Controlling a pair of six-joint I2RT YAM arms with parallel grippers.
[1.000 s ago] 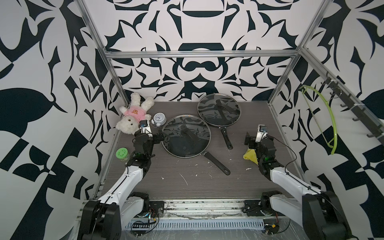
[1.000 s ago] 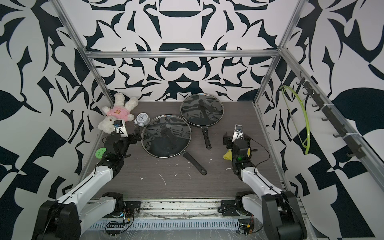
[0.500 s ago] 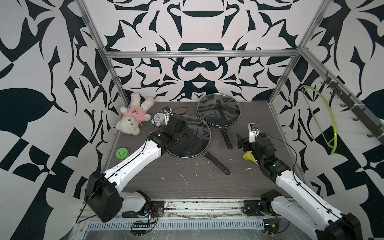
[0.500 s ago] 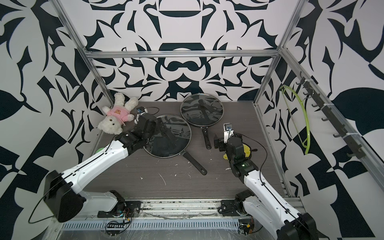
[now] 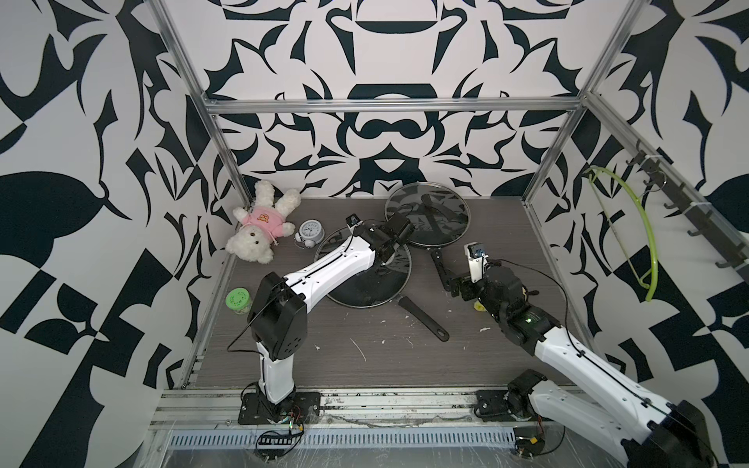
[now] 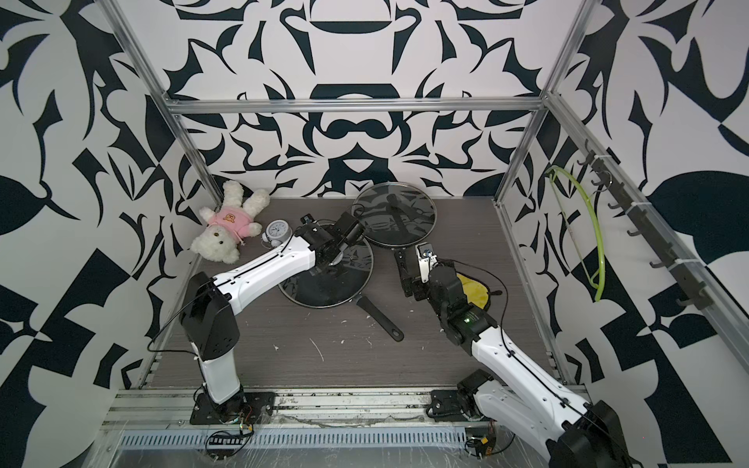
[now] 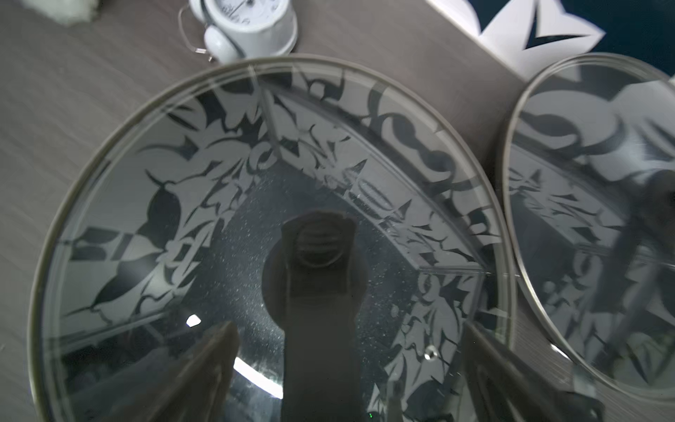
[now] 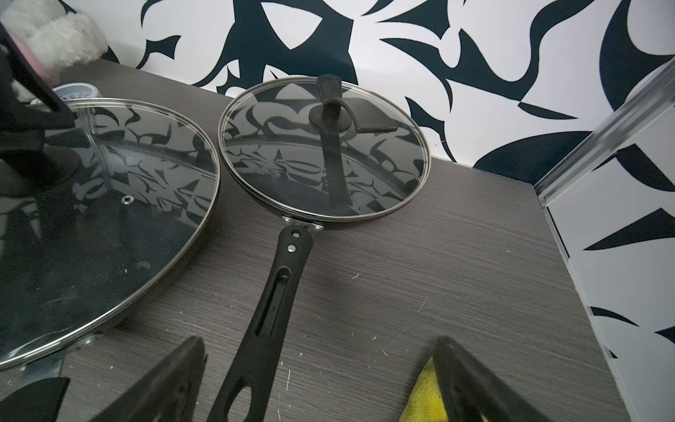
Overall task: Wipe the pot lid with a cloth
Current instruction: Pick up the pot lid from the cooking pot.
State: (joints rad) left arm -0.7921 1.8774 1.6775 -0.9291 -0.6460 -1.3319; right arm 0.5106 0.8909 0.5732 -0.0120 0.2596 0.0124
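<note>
Dark wood-grain bench (image 5: pixel 364 364) inside a black-and-white patterned enclosure, shown in both top views. Centre: frying pan (image 5: pixel 421 320) covered by the larger glass lid (image 5: pixel 364 287). The left gripper (image 7: pixel 349 325) hangs over it, its fingers (image 7: pixel 215 365) spread wide on either side of the lid handle (image 7: pixel 317 248). At 3 o'clock the yellow cloth (image 6: pixel 474 289) lies flat, partly hidden by the right arm. The right gripper (image 8: pixel 319 339), fingers apart and empty, hovers just beside the cloth, above the handle of the smaller lidded pan (image 8: pixel 325 146) at 12 o'clock. Teddy bear (image 5: pixel 259 235) at 10 o'clock.
</note>
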